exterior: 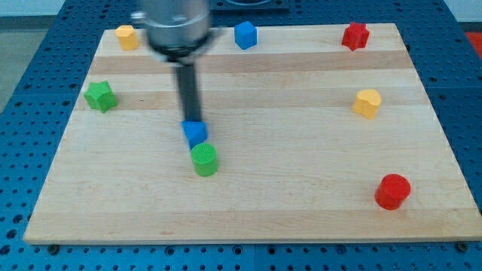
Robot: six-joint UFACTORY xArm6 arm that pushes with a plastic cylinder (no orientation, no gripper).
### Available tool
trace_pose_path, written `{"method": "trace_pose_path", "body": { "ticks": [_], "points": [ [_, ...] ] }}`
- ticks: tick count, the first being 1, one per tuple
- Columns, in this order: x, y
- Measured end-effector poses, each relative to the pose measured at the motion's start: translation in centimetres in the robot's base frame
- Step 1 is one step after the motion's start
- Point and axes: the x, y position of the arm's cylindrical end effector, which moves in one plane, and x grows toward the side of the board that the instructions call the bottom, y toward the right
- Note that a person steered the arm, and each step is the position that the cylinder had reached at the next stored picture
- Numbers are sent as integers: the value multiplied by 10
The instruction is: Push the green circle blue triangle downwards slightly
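The green circle (pixel 204 159) sits left of the board's middle, with the blue triangle (pixel 195 133) touching its upper left side. The dark rod comes down from the view's top. My tip (pixel 191 120) is at the blue triangle's upper edge, touching or just short of it. The green circle lies below the triangle, away from the tip.
On the wooden board (pixel 248 196): a green star (pixel 99 96) at left, a yellow block (pixel 126 36) at top left, a blue cube (pixel 245 35) at top, a red star (pixel 355 35) at top right, a yellow heart (pixel 367 102) at right, a red circle (pixel 393 190) at bottom right.
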Motion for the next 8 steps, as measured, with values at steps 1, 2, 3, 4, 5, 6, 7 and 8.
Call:
{"method": "trace_pose_path", "body": {
  "ticks": [1,2,3,4,5,6,7,8],
  "points": [
    [-6,30],
    [-15,69],
    [39,4],
    [62,-78],
    [52,-68],
    [25,-84],
    [38,-120],
    [70,-107]
  ]
}}
